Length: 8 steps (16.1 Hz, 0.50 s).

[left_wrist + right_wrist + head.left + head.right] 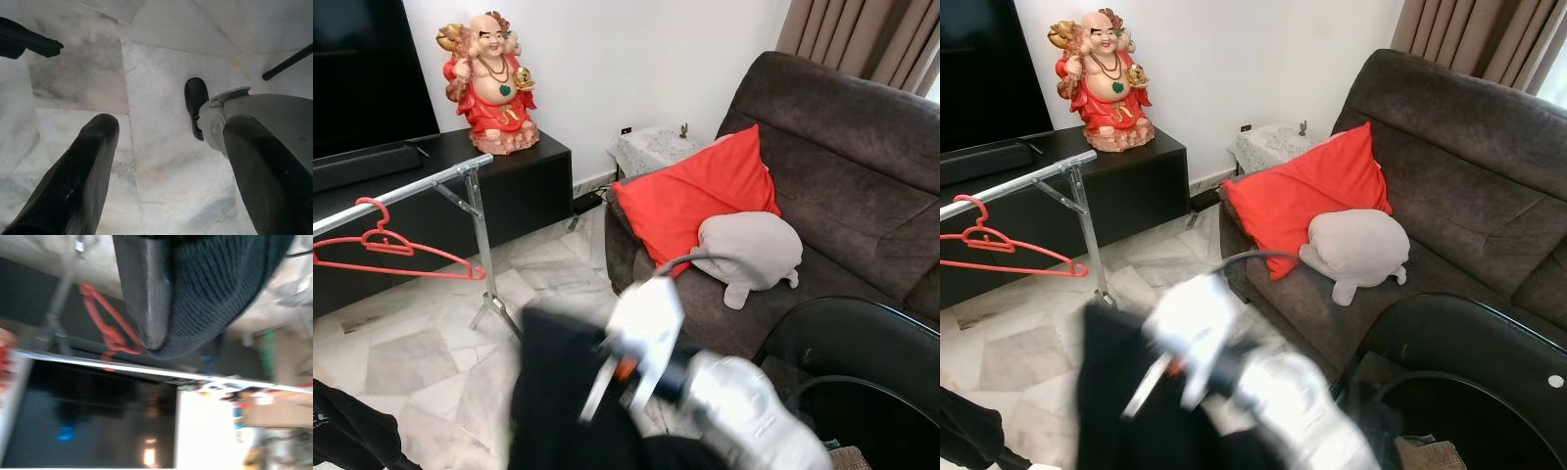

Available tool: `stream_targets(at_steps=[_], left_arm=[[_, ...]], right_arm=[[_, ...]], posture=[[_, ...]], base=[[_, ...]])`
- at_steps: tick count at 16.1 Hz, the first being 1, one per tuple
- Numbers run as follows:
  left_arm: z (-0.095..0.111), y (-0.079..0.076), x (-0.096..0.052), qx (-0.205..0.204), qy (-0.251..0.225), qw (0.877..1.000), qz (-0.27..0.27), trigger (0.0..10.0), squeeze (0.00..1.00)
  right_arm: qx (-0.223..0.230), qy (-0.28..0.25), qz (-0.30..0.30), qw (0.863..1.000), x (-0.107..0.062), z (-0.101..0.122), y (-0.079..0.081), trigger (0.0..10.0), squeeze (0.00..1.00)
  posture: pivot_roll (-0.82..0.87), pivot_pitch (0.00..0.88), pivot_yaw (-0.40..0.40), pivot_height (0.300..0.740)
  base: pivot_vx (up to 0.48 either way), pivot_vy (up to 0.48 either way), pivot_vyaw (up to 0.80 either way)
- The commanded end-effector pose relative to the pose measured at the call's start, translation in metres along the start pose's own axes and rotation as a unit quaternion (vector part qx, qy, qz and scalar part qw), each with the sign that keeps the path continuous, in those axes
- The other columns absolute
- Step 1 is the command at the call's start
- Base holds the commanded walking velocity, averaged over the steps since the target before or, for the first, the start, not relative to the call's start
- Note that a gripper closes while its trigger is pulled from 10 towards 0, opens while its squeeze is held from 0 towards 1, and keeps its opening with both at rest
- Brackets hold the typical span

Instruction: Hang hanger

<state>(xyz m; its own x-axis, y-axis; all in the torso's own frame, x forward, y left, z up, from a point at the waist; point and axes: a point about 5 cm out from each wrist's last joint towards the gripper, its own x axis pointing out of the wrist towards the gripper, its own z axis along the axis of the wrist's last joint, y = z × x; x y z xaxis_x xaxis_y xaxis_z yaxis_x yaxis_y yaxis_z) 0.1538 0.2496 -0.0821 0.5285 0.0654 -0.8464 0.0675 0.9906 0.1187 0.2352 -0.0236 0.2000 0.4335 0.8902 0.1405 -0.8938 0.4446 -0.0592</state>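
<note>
Right end effector (607, 377) blurred, clamped on dark knit garment (558, 392); rail (401, 191) up-left, running leftward; left end effector (161, 161) open, idle.

Right arm (744, 411): raised forward, blurred, wrist silver. Left gripper (166, 161): 2 black fingers (78, 176) spread apart, pointing down at floor.
</note>
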Motion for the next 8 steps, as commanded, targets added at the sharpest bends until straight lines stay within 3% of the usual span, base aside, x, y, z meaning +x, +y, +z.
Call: stream_targets(at_steps=[1, 4, 7, 8], left_arm=[[-0.002, 0.0, 0.0, 0.011, 0.007, 1.0, -0.001, 10.0, 0.0], [-0.002, 0.0, 0.0, 0.011, 0.005, 1.0, -0.001, 10.0, 0.0], [-0.001, 0.0, 0.0, 0.007, 0.003, 1.0, 0.001, 10.0, 0.0], [-0.001, 0.0, 0.0, 0.007, 0.001, 1.0, 0.001, 10.0, 0.0]], right_arm=[[0.011, 0.002, -0.108, 0.994, -0.011, -0.001, -0.033, 10.0, 0.0], [0.021, 0.061, -0.25, 0.966, -0.033, -0.027, -0.072, 10.0, 0.0], [0.049, 0.114, -0.358, 0.925, -0.053, -0.054, -0.092, 10.0, 0.0], [0.068, 0.134, -0.401, 0.904, -0.066, -0.07, -0.098, 10.0, 0.0]], posture=[[-0.1, 0.051, -0.011, 0.74], [-0.09, 0.055, -0.009, 0.74], [-0.09, 0.058, -0.008, 0.74], [-0.09, 0.059, -0.008, 0.74]], base=[[0.0, 0.0, 0.0], [0.0, 0.0, 0.0], [0.0, 0.0, 0.0], [0.0, 0.0, 0.0]])
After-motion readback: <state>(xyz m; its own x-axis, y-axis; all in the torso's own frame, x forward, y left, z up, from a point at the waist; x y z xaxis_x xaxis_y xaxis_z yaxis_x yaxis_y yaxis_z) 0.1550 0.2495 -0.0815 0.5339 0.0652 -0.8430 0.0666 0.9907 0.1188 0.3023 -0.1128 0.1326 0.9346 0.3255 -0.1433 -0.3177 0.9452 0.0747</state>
